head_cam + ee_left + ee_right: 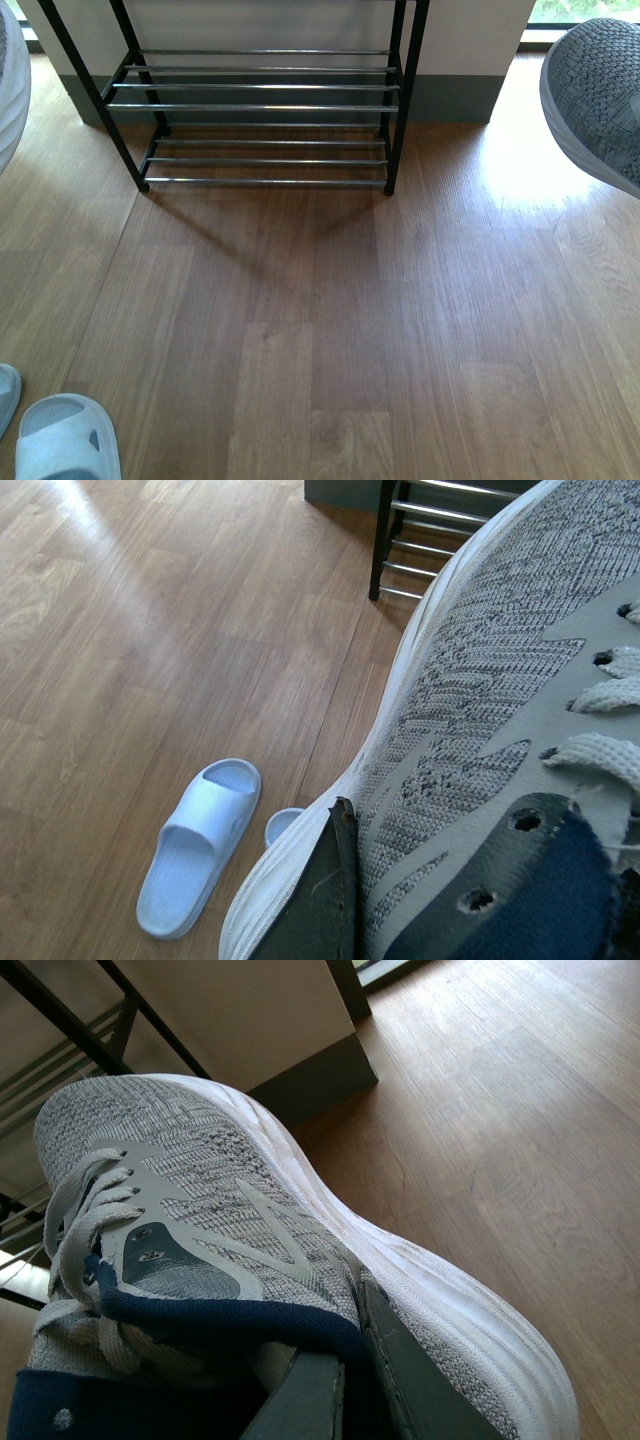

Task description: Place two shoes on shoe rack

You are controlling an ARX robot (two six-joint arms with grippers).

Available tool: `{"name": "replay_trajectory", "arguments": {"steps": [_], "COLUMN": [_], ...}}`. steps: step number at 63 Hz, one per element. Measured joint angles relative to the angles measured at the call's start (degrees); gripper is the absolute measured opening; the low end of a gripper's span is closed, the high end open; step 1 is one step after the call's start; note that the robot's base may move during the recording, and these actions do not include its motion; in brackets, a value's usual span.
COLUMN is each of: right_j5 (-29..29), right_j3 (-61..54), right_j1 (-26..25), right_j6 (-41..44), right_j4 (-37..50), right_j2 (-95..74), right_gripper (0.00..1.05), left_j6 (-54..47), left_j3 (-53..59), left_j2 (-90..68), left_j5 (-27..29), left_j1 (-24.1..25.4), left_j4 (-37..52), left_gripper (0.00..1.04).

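While both sneakers hang clear of the floor and well short of the shoe rack (265, 105), the step in hand looks like the carry toward it. The left gripper (360, 890) pinches the side wall of the left sneaker (480, 680), one dark finger (325, 900) on the outside and its partner hidden. The right gripper (345, 1350) is clamped across the collar of the right sneaker (200, 1180). In the front view the shoes sit at the far left and far right edges, the rack between and beyond them. Next, each arm probably has to swing inward, level the sole and lower it onto the rods. Count: two sneakers, one rack with two tiers showing, two pale slippers (65, 440), one barely in frame
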State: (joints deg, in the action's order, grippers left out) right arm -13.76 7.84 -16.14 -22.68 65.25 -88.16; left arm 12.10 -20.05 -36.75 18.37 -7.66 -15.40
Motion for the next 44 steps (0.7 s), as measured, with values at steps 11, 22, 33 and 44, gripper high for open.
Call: {"name": "replay_trajectory", "arguments": {"steps": [11, 22, 33, 44], "right_j5": [0.0, 0.1, 0.4, -0.5], "right_j3": [0.0, 0.0, 0.0, 0.0], "right_j1": [0.0, 0.0, 0.0, 0.2], "right_j6": [0.0, 0.0, 0.0, 0.0], "right_j4": [0.0, 0.0, 0.0, 0.0], "right_j2": [0.0, 0.0, 0.0, 0.0], "right_gripper": [0.01, 0.01, 0.01, 0.01], "left_j6": [0.0, 0.0, 0.0, 0.0], "left_j3": [0.0, 0.0, 0.0, 0.0], "left_j2": [0.0, 0.0, 0.0, 0.0], "left_j5": [0.1, 0.0, -0.3, 0.2], "left_j1": [0.0, 0.0, 0.0, 0.0], "left_j4": [0.0, 0.0, 0.0, 0.0], "left_gripper": [0.02, 0.02, 0.02, 0.02]}}
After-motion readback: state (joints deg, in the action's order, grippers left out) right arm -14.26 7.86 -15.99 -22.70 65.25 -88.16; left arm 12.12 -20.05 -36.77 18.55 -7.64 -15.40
